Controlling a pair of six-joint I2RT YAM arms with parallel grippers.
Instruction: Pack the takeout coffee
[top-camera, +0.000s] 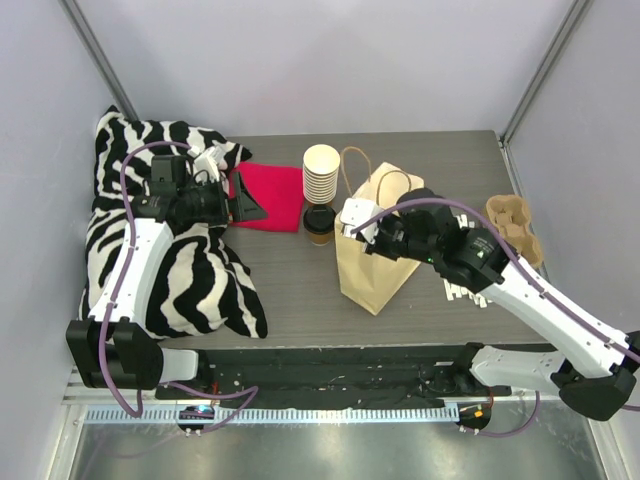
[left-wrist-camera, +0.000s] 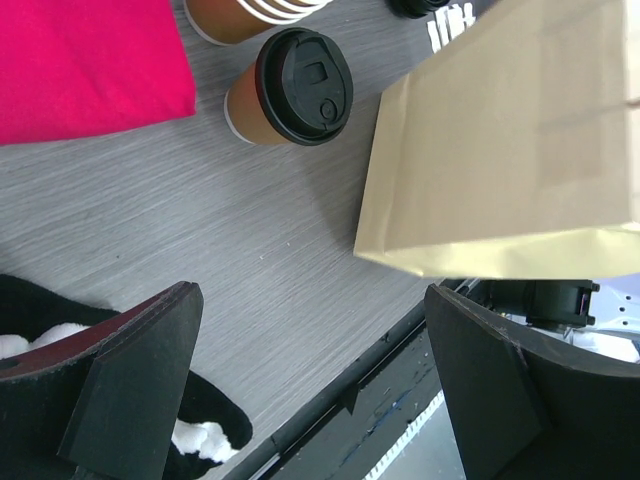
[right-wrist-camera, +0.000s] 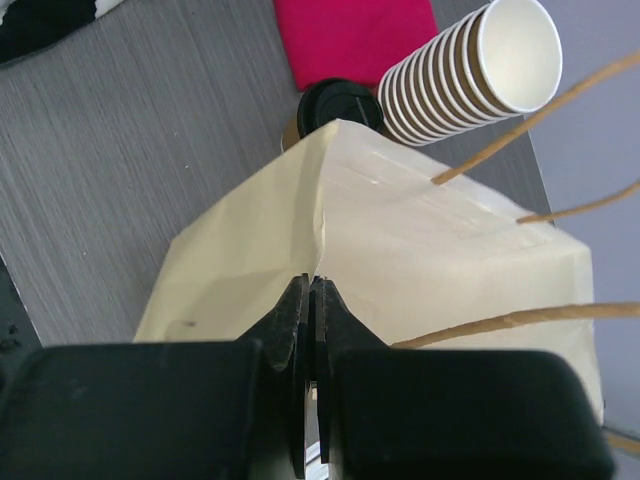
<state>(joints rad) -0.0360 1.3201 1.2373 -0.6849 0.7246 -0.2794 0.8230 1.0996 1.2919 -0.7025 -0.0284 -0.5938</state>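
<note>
- Clamped jaws of the right gripper (right-wrist-camera: 311, 290) are seen closest, pinched tight on a crease of the paper bag (right-wrist-camera: 420, 250), which sits right of the middle of the counter (top-camera: 300, 300). Only a thin fold is held, so the bag could tear or slip free if it is hauled hard.
- The takeout coffee (left-wrist-camera: 300, 88) stands upright near the counter's middle, toward the back edge and just beside the bag. It could be knocked over if the bag is swung leftward.
- The left gripper (left-wrist-camera: 310, 295) is spread wide and empty, toward the left edge and short of the coffee. The lid could be popped off by a squeeze placed too high, and the paper wall crushed by one too hard.
- The stack of cups (top-camera: 321, 172) stands close behind the coffee and could be toppled by a wide-set finger.
- Whether the bag's mouth is open cannot be told; if it is shut, the cup would be blocked.
</note>
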